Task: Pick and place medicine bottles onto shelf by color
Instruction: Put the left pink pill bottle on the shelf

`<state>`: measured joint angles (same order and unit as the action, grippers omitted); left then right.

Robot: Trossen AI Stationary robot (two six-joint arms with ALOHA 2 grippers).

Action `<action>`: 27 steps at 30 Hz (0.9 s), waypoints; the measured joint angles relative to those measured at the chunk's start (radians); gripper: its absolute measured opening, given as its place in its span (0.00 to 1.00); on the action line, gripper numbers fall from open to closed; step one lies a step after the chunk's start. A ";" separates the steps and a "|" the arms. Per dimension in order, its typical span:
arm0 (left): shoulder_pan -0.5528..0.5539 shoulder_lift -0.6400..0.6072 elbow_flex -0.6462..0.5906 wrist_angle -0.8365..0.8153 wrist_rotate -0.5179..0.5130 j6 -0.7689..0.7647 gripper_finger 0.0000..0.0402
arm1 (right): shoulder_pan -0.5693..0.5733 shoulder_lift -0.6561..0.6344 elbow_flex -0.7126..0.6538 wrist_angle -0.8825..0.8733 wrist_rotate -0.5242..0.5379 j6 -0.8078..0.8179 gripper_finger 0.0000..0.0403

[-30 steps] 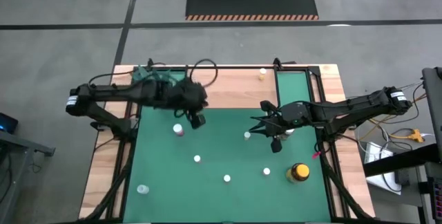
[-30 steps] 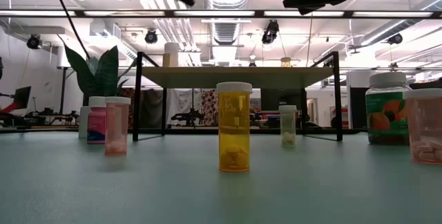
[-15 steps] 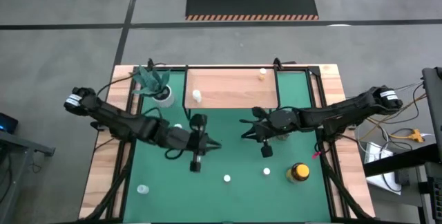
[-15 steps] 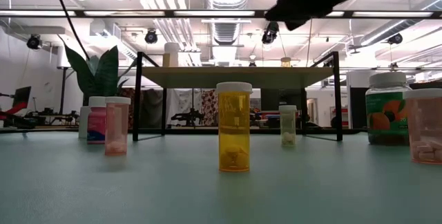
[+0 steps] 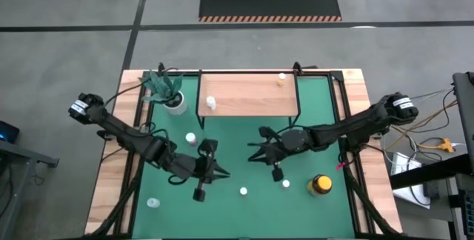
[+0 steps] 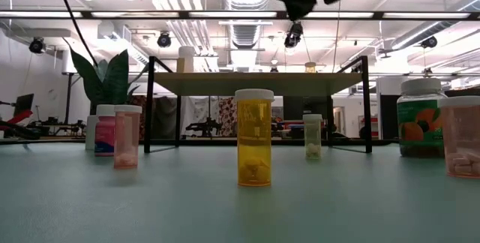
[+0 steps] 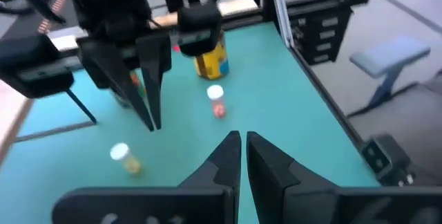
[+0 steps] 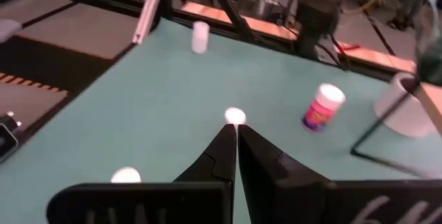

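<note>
The light-wood shelf (image 5: 248, 95) stands at the far side of the green mat, with a white bottle (image 5: 212, 104) and an orange-tinted one (image 5: 281, 78) on top. On the mat stand a pink bottle (image 5: 191, 138), small white-capped bottles (image 5: 243, 192) (image 5: 286, 184) (image 5: 152, 203) and the dark yellow-lidded jar (image 5: 320, 184). My left gripper (image 5: 224, 174) hovers mid-mat, pointing right, shut and empty (image 7: 243, 148). My right gripper (image 5: 250, 158) faces it from the right, shut and empty (image 8: 236, 141), above a white cap (image 8: 235, 115).
A white pot with a green plant (image 5: 172, 101) stands left of the shelf. Black frame rails run along the table's sides (image 5: 133, 173). In the low view an orange bottle (image 6: 254, 138) stands in the middle, and a greenish jar (image 6: 420, 119) at the right.
My left gripper has swung from the shelf's left end toward the near edge and the mat's middle, uncovering the plant and the white bottle on the shelf. My right gripper has moved toward the table's left and slightly nearer. The bottles have stayed put.
</note>
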<state>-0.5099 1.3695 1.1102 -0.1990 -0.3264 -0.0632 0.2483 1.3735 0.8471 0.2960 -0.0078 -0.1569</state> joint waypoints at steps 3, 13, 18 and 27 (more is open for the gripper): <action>-0.008 -0.014 -0.040 0.006 -0.001 0.019 0.02 | 0.004 0.063 0.058 0.002 0.000 0.000 0.02; -0.010 -0.170 -0.219 0.046 -0.002 0.102 0.02 | 0.002 0.276 0.324 -0.125 0.009 0.006 0.05; -0.010 -0.317 -0.339 0.125 -0.026 0.115 0.02 | 0.000 0.369 0.437 -0.190 0.010 0.057 0.18; -0.009 -0.505 -0.560 0.379 -0.028 0.286 0.02 | -0.007 0.517 0.583 -0.242 0.114 0.134 0.50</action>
<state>-0.5186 0.8643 0.5500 0.1796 -0.3542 0.2226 0.2417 1.8905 1.4296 0.0536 0.1060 -0.0228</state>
